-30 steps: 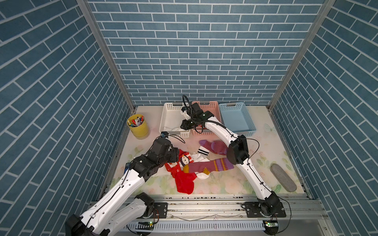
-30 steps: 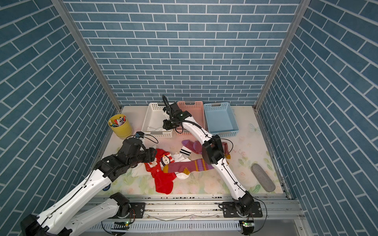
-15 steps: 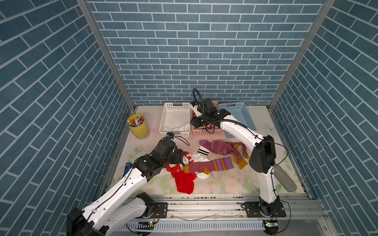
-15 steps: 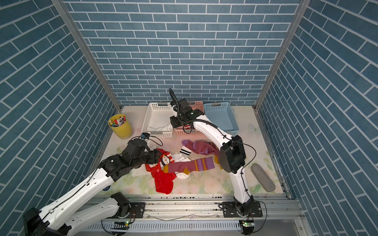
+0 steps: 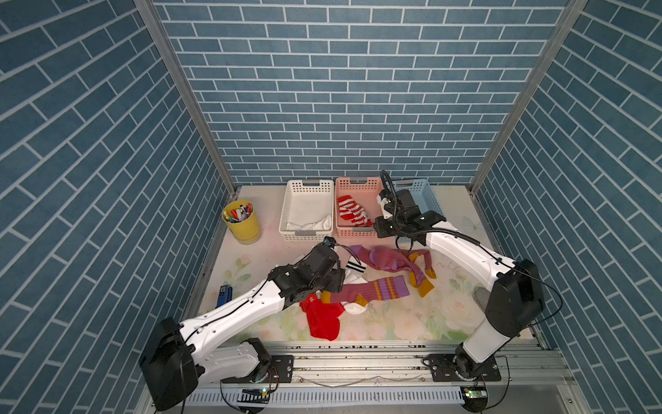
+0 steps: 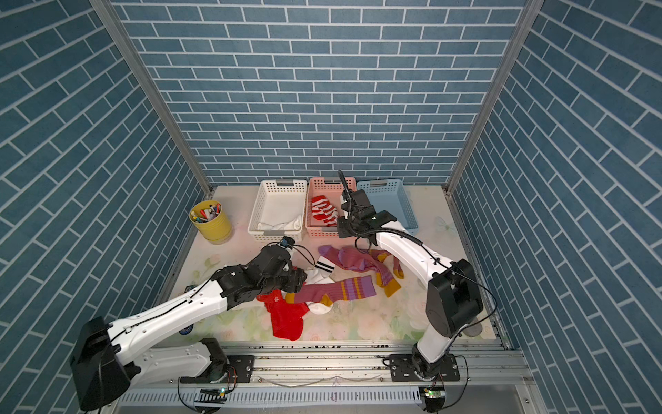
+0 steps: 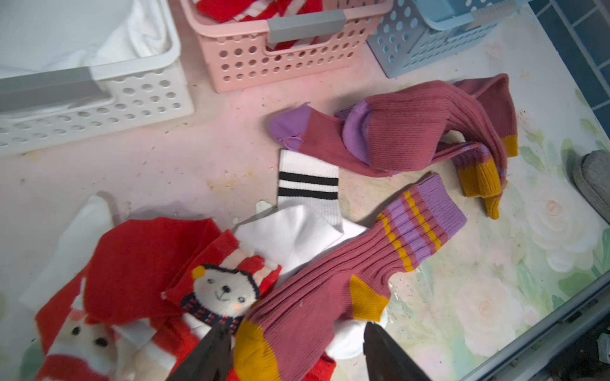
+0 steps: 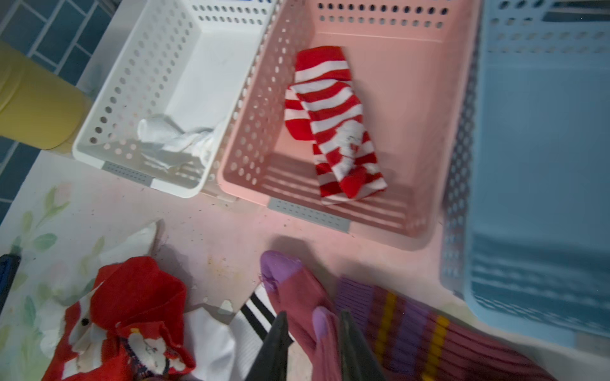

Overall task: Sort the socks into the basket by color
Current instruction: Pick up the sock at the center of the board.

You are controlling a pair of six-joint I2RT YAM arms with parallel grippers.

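The left gripper (image 7: 293,326) is seen open over a mauve sock (image 7: 313,297); the right gripper (image 8: 313,315) is seen slightly parted, empty

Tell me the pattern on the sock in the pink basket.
That sock is red-and-white striped; the right wrist view shows it best.

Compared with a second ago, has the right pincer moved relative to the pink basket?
Yes. In both top views the right pincer has swung from the pink basket's edge beside the white basket to its edge beside the blue basket.
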